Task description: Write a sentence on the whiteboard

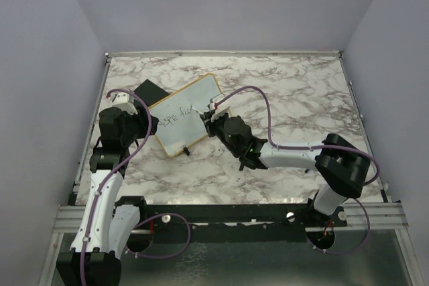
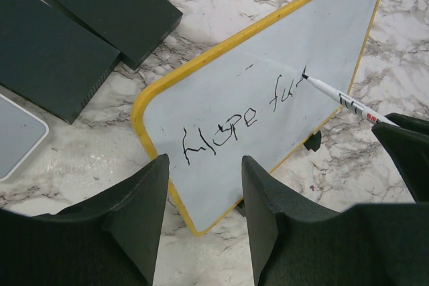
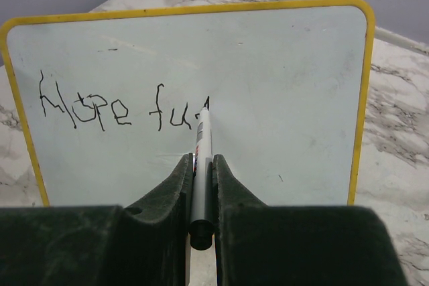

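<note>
The whiteboard (image 1: 184,115) is propped up at a slant on the left-centre part of the marble table (image 1: 295,98), turned at an angle so that one yellow-framed corner is pointing toward the far side, and it is sitting between the two grippers. The sentence (image 3: 120,108) is running across its left half in thin dark strokes that are reading roughly as "Hope fu", with a further short stroke just beginning after the last letter. The marker (image 3: 202,145) is touching the board with its tip right at that newest stroke, its white barrel slanting back from the surface. The right gripper (image 3: 201,162) is clenching the marker, its two dark fingers pressing on either side of the barrel with the black end cap poking out behind them. At the board's opposite, near-left edge the left gripper (image 2: 204,165) is hanging with its fingers parted, the yellow frame and a strip of white surface showing in the gap between them; whether the pads are pressing on the board cannot be told. A small black foot (image 2: 312,142) is peeking out under the board's lower edge. Beyond the board's far-left corner, two flat black blocks (image 2: 100,1) are lying side by side on the marble, and a pale flat panel (image 2: 17,135) is showing just beside them at the edge of the left wrist view.
</note>
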`<control>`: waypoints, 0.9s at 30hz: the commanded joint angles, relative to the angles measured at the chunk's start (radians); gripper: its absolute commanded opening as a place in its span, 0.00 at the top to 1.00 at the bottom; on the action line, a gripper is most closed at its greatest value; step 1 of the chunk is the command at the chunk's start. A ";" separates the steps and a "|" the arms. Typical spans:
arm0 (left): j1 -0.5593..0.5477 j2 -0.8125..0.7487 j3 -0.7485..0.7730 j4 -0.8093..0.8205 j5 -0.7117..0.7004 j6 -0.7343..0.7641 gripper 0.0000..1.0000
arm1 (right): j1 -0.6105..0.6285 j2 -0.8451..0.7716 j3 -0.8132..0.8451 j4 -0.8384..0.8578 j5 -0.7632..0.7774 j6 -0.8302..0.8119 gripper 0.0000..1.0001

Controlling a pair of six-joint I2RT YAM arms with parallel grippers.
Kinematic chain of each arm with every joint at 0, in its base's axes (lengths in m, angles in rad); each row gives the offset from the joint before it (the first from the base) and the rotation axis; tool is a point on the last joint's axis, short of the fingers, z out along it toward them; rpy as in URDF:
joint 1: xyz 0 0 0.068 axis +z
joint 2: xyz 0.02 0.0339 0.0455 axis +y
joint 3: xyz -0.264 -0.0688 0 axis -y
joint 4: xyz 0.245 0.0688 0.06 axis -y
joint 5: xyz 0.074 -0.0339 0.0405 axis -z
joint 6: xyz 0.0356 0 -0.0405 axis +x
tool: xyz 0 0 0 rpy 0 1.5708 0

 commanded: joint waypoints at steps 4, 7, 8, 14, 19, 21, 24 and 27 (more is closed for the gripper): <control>-0.007 -0.012 -0.010 0.016 0.020 0.000 0.50 | -0.003 0.020 -0.011 -0.017 -0.039 0.003 1.00; -0.007 -0.011 -0.010 0.016 0.021 -0.001 0.50 | -0.003 0.020 -0.011 -0.018 -0.047 0.003 1.00; -0.007 -0.011 -0.010 0.016 0.021 0.000 0.50 | -0.003 0.021 -0.012 -0.018 -0.047 0.003 1.00; -0.007 -0.010 -0.010 0.016 0.020 0.000 0.50 | -0.003 0.017 -0.019 -0.018 -0.045 0.003 1.00; -0.007 -0.010 -0.010 0.017 0.021 0.000 0.51 | -0.003 0.014 -0.027 -0.025 -0.039 0.005 1.00; -0.007 -0.010 -0.010 0.016 0.021 0.000 0.51 | -0.003 0.012 -0.032 -0.027 -0.038 0.007 1.00; -0.006 -0.010 -0.010 0.016 0.021 -0.001 0.51 | -0.002 0.009 -0.041 -0.031 -0.031 0.009 1.00; -0.007 -0.010 -0.010 0.016 0.020 0.000 0.51 | -0.002 0.006 -0.047 -0.032 -0.020 0.009 1.00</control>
